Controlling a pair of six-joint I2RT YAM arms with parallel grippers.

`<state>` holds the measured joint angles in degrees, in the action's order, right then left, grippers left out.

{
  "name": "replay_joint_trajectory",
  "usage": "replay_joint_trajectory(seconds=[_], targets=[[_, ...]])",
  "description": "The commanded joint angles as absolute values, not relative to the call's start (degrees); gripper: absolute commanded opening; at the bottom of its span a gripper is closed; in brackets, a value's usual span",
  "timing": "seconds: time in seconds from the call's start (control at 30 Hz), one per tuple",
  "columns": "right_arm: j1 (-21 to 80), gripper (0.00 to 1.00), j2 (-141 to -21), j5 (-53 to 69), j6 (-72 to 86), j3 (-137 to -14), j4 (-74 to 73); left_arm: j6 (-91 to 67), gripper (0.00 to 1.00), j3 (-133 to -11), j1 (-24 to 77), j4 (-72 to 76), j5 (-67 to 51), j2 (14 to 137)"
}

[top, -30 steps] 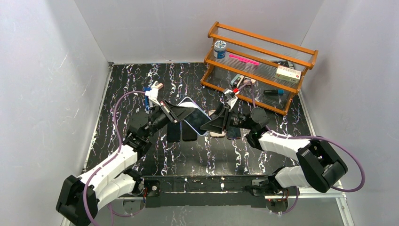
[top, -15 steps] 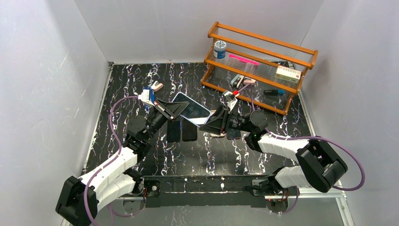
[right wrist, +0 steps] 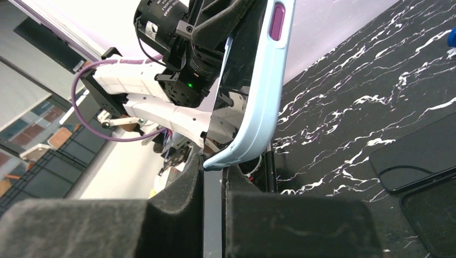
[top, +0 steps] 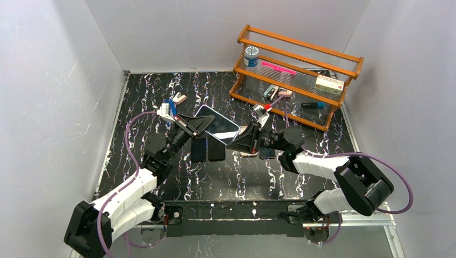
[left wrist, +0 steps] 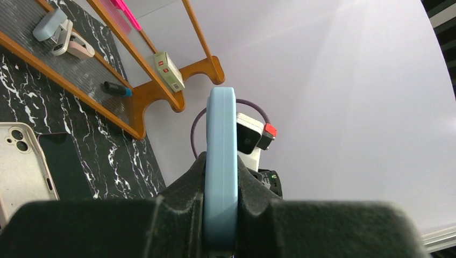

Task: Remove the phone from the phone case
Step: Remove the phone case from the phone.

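Observation:
A phone in a light blue phone case (top: 218, 124) hangs tilted above the table's middle, held from both ends. My left gripper (top: 192, 125) is shut on the case's left end; in the left wrist view the case (left wrist: 221, 123) stands edge-on between my left gripper's (left wrist: 221, 167) pads. My right gripper (top: 240, 141) is shut on the case's right end. In the right wrist view the edge of the case's corner sits at the tips of the right gripper's (right wrist: 213, 173) pads.
Two dark phones (top: 208, 149) lie flat below the held one, with a cream case (top: 248, 152) and another dark phone (top: 267, 152) to the right. A wooden rack (top: 298, 64) with small items stands back right. A small blue and white item (top: 175, 101) lies back left.
My right gripper has closed from open onto the case's right end. The left gripper has carried the cased phone slightly up and to the left, and its grip is unchanged.

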<state>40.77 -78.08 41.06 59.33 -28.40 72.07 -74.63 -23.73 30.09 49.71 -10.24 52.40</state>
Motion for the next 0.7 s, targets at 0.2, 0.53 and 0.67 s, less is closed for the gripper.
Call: replay_joint_trajectory(seconds=[0.2, 0.53, 0.67], targets=[[41.1, 0.01, -75.9, 42.4, 28.6, -36.6, 57.8, -80.8, 0.00, -24.6, 30.0, 50.5, -13.3, 51.9], [41.2, 0.01, -76.6, 43.0, 6.1, -42.7, 46.2, -81.7, 0.00, -24.7, 30.7, 50.0, -17.9, 53.6], [41.1, 0.01, -76.7, 40.7, 3.4, -44.0, 42.2, -78.5, 0.00, -26.2, 30.7, 48.5, -20.5, 53.7]])
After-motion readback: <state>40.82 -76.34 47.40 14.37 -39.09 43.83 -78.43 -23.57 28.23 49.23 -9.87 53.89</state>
